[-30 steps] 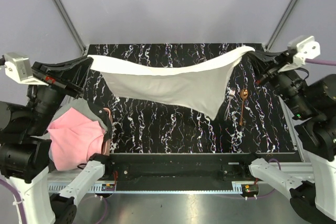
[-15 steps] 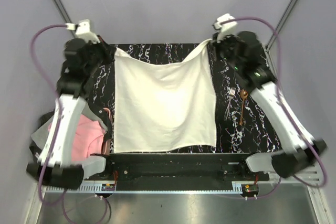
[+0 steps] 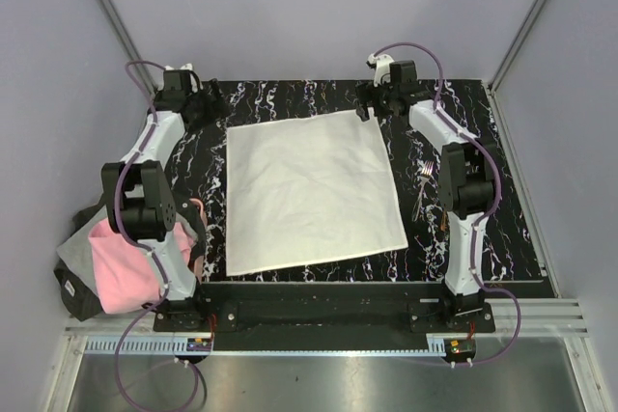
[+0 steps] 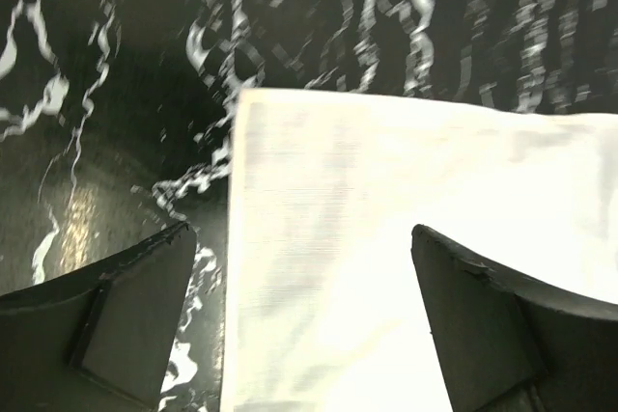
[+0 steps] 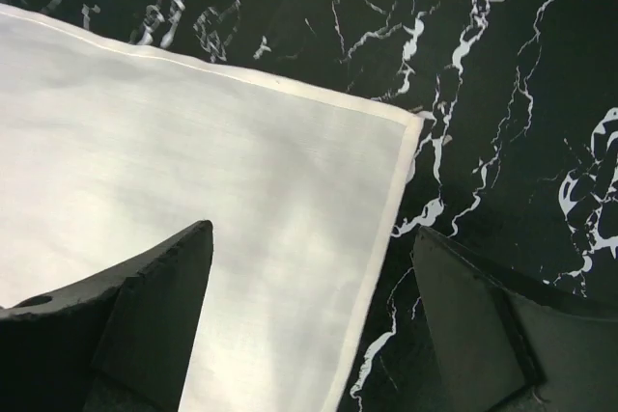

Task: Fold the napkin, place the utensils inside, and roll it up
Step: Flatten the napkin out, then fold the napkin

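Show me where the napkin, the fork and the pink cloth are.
napkin (image 3: 309, 190), top external view, middle of the flat cloth.
fork (image 3: 422, 186), top external view, neck below the tines.
pink cloth (image 3: 121, 267), top external view, its pink middle.

Bright, even light; the napkin (image 4: 386, 238) looks blurred in the left wrist view.

A black desk (image 3: 319, 94) veined with white marbling fills the grey-walled enclosure. A pink and grey cloth (image 3: 135, 262) lies bunched at its near left corner, beside a metal rail (image 3: 319, 344) running along the front edge.
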`<action>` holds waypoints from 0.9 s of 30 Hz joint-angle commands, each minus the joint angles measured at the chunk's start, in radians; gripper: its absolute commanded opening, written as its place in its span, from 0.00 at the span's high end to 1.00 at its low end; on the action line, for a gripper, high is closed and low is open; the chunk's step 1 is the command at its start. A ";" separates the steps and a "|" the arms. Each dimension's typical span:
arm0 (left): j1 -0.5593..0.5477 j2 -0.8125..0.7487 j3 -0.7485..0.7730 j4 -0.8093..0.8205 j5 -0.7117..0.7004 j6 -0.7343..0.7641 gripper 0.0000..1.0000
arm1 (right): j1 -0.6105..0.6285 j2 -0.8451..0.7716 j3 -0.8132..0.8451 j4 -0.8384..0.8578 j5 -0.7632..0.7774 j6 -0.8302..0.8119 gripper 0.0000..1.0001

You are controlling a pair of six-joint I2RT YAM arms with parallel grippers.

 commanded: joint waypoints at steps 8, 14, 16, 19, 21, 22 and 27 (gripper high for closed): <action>-0.038 -0.202 0.020 -0.003 0.055 -0.014 0.01 | 0.010 -0.317 -0.156 -0.063 -0.046 0.290 0.07; -0.116 -0.320 0.008 -0.156 0.008 0.147 0.01 | 0.010 -0.559 -0.485 -0.186 0.002 0.480 0.08; -0.125 -0.382 -0.041 -0.166 0.012 0.167 0.01 | 0.010 -0.627 -0.595 -0.264 0.011 0.513 0.11; -0.127 -0.460 -0.111 -0.157 -0.018 0.180 0.01 | 0.010 -0.694 -0.702 -0.381 0.068 0.587 0.13; -0.127 -0.501 -0.145 -0.135 -0.041 0.190 0.01 | 0.010 -0.718 -0.733 -0.479 0.108 0.622 0.14; -0.127 -0.514 -0.170 -0.132 -0.047 0.193 0.01 | 0.010 -0.739 -0.759 -0.508 0.123 0.636 0.14; -0.127 -0.555 -0.190 -0.120 -0.041 0.201 0.01 | 0.010 -0.750 -0.838 -0.604 0.154 0.709 0.36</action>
